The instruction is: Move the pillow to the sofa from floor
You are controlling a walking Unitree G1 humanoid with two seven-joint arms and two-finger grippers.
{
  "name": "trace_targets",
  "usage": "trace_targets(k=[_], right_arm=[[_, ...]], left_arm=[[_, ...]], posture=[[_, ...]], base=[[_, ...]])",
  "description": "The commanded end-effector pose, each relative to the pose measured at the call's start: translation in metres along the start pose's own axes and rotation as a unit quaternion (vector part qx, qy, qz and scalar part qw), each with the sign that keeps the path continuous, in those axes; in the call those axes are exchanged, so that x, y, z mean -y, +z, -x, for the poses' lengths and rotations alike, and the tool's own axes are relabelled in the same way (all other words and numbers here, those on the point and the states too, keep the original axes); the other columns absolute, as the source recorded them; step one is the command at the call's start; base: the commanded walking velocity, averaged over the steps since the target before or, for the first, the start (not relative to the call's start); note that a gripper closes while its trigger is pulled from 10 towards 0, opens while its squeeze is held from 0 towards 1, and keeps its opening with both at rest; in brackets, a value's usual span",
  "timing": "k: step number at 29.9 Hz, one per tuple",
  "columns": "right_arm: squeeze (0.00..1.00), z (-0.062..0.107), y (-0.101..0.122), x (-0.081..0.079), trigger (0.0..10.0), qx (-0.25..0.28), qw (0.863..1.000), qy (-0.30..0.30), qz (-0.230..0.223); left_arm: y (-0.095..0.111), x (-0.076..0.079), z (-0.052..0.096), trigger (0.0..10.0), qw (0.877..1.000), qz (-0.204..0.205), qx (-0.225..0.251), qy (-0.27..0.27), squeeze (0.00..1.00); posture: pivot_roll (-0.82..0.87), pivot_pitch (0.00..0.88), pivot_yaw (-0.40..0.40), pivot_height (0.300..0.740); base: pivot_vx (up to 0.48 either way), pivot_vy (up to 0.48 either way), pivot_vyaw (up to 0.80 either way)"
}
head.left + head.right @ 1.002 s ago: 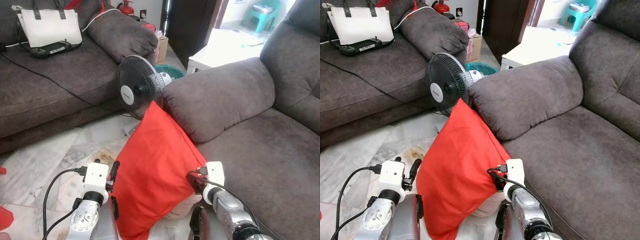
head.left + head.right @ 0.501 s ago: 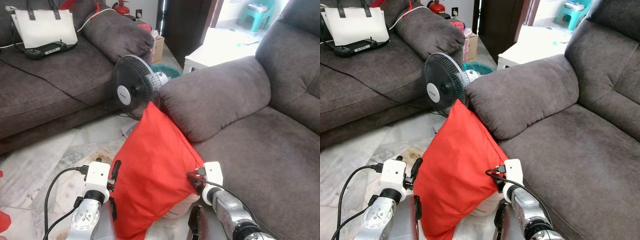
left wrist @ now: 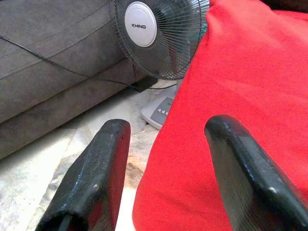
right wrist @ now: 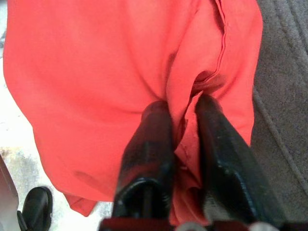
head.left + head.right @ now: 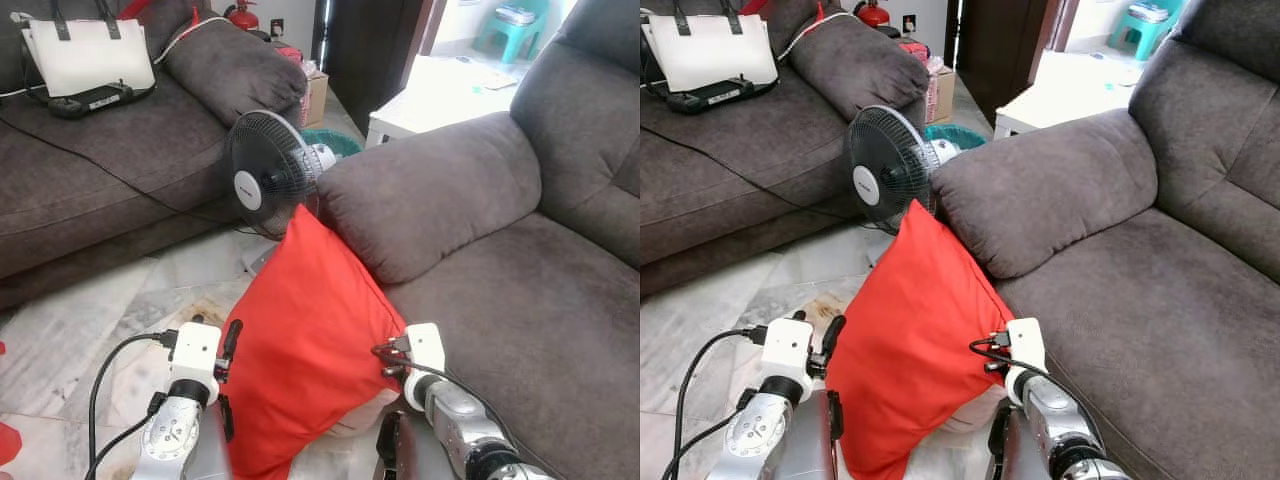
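The grey sofa (image 5: 520, 300) takes up the right of the room, its seat bare, and a second sofa (image 5: 90, 170) runs along the left behind a standing fan (image 5: 268, 172). The red pillow (image 5: 310, 345) stands tilted on edge, one corner up against the near sofa's padded arm, its lower end down near the tiled floor (image 5: 90, 320). The right gripper (image 4: 180, 144) has its two fingers pinched on a fold of the pillow's edge. The left gripper (image 3: 166, 144) sits spread wide with one finger in front of the pillow's face, clamping nothing. So the grab looks done; lifting the pillow onto the seat is what remains.
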State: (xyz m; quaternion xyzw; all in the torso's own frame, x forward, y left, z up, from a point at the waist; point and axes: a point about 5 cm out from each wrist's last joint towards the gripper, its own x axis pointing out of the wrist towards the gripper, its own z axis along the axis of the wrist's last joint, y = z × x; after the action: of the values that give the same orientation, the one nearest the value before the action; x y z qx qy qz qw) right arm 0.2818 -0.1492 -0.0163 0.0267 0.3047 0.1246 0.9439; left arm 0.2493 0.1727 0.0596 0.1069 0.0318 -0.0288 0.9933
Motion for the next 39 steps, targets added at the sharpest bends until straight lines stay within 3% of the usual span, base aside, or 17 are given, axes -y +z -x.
trace_targets(k=[1,21,31,32,39], right_arm=[[0.0,0.0,-0.001,0.003,0.0,-0.009,1.0,-0.001,0.007],[0.0,-0.001,0.009,0.002,0.0,0.029,1.0,0.0,-0.001],[0.0,0.007,0.017,0.006,0.0,0.115,0.993,-0.026,-0.028],[0.0,0.01,0.017,0.007,10.0,0.131,0.99,-0.036,-0.039],[0.0,0.024,0.021,0.012,10.0,0.201,0.978,-0.034,-0.052]], left_arm=[[0.001,0.002,-0.002,10.0,1.0,-0.005,0.001,-0.005,0.0],[0.002,0.001,-0.008,10.0,1.0,-0.005,0.004,-0.004,0.0],[0.003,-0.001,-0.011,10.0,1.0,0.007,0.006,0.002,0.0],[0.003,-0.003,-0.013,10.0,1.0,0.015,0.005,0.008,0.0],[0.003,-0.007,-0.022,10.0,0.999,0.037,0.002,0.015,0.0]], posture=[[0.23,0.059,-0.151,0.526],[0.22,0.038,-0.14,0.526],[0.2,0.017,-0.123,0.526],[0.19,0.012,-0.113,0.526],[0.16,0.002,-0.084,0.526]], base=[[0.0,0.0,0.0],[0.0,0.0,0.0],[0.0,0.0,0.0],[0.0,0.0,0.0],[0.0,0.0,0.0]])
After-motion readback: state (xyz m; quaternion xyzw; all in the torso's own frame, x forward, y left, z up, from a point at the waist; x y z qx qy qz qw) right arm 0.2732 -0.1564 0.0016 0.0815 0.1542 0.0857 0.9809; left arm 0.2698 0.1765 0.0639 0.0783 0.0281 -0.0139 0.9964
